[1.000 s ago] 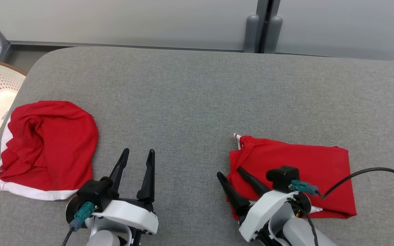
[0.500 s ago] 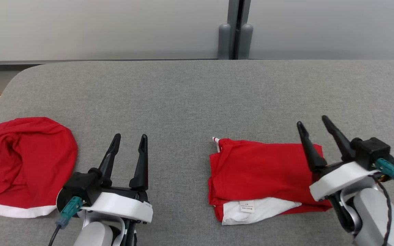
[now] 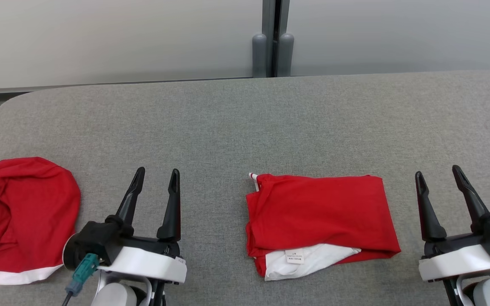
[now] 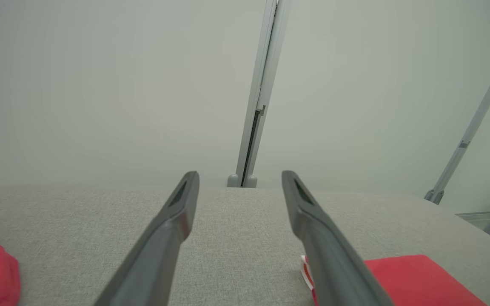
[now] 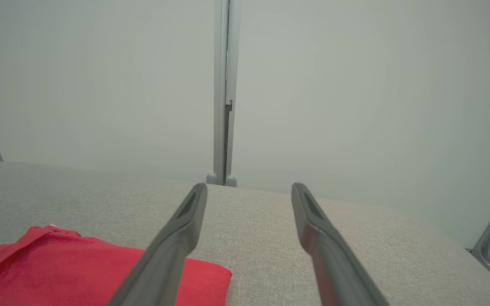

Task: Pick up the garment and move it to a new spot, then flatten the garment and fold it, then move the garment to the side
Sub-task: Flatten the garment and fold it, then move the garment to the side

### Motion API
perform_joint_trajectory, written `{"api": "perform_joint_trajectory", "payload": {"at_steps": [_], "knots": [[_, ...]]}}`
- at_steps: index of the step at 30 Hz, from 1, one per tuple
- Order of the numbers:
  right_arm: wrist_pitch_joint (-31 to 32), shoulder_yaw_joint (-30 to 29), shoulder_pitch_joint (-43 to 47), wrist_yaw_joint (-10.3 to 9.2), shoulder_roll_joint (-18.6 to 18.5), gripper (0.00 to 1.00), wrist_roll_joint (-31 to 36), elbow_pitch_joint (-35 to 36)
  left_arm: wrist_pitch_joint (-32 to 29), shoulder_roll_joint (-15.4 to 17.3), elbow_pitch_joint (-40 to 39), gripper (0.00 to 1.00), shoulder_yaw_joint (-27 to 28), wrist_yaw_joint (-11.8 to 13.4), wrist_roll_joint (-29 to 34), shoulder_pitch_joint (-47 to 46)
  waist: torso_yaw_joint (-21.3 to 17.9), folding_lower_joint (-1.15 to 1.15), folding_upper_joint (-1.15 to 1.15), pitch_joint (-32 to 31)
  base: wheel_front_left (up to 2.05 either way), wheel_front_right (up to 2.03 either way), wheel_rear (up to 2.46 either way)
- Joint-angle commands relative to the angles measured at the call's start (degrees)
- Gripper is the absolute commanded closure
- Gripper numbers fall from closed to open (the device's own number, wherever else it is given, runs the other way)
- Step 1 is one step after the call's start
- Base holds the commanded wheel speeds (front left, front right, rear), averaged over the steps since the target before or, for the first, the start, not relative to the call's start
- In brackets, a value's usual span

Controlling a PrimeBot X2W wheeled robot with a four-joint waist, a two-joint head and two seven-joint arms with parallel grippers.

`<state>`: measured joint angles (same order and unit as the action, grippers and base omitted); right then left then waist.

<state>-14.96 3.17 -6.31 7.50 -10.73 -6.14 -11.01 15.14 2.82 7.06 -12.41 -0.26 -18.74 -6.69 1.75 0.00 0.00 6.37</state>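
Left gripper (image 3: 158, 171) and right gripper (image 3: 437, 171): jaws apart, holding nothing. Folded garment (image 3: 321, 208) lies between them on grey table (image 3: 245, 119); pale wall (image 3: 100, 38) beyond.

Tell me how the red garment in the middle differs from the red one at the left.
The middle garment is folded into a neat rectangle; the left garment lies in a rumpled heap. The middle garment shows a white label; the left garment shows none. Both are red with white trim.
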Motion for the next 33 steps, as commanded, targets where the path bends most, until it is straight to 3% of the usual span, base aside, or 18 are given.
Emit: {"api": "perform_joint_trajectory", "payload": {"at_steps": [1, 5, 12, 33], "knots": [[-0.3, -0.8, 0.7, -0.02, 0.4, 0.0, 0.7, 0.7, 0.0, 0.2, 0.0, 0.0, 0.2, 0.4, 1.4, 0.8, -0.2, 0.0, 0.0, 0.1, 0.0, 0.0, 0.0], [-0.3, -1.3, 2.1, -0.02, 1.9, 0.0, 1.8, 1.8, 0.0, 0.2, 0.3, 0.0, -0.1, 1.2, 4.0, 1.6, -0.4, 0.0, 0.0, 0.1, 0.0, 0.0, 0.0], [-0.3, -1.7, 2.6, -0.02, 3.0, 0.0, 1.3, 0.5, 0.0, 0.2, 0.3, 0.0, -0.7, 1.1, 3.3, 1.5, -0.3, 0.0, 0.0, 0.3, 0.0, 0.0, 0.0], [1.0, 0.0, -5.2, -0.02, 6.3, 0.0, -7.4, -20.8, 0.0, 0.2, 2.1, 0.0, -2.9, 0.5, 3.4, -2.2, 2.7, 0.0, 0.0, 5.8, 0.0, 0.0, 0.0]]}}
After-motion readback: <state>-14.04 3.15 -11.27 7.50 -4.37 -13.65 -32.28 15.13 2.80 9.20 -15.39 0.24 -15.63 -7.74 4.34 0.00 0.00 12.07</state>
